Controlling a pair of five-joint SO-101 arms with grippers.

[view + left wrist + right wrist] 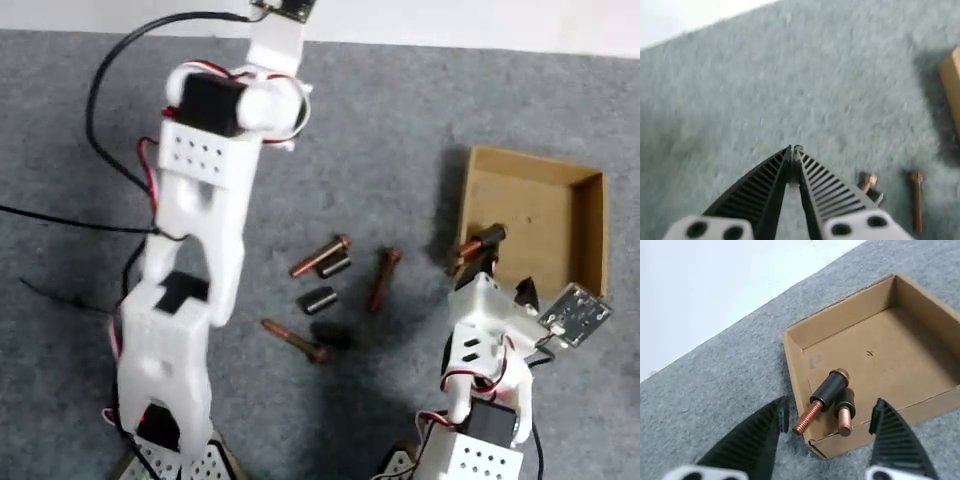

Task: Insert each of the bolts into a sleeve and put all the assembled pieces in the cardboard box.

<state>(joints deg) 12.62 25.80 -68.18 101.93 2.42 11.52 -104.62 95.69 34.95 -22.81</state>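
Two assembled pieces, copper bolts in black sleeves (829, 391) (844, 407), lie in the near corner of the cardboard box (890, 360); one leans over the box wall with its threaded end sticking out. My right gripper (831, 409) hovers open just above them, holding nothing. From above, these pieces (480, 243) sit at the box's (540, 215) left edge, with the right gripper (497, 282) beside them. Loose bolts (318, 256) (383, 278) (295, 340) and sleeves (318, 299) (335, 266) lie mid-mat. My left gripper (794, 150) is shut and empty over bare mat.
The tall left arm (200, 200) stretches from the near left edge to the far edge of the grey mat (400, 130). Black cables (110, 110) trail at the left. A bolt (867, 182) and another (916, 200) lie near the left gripper.
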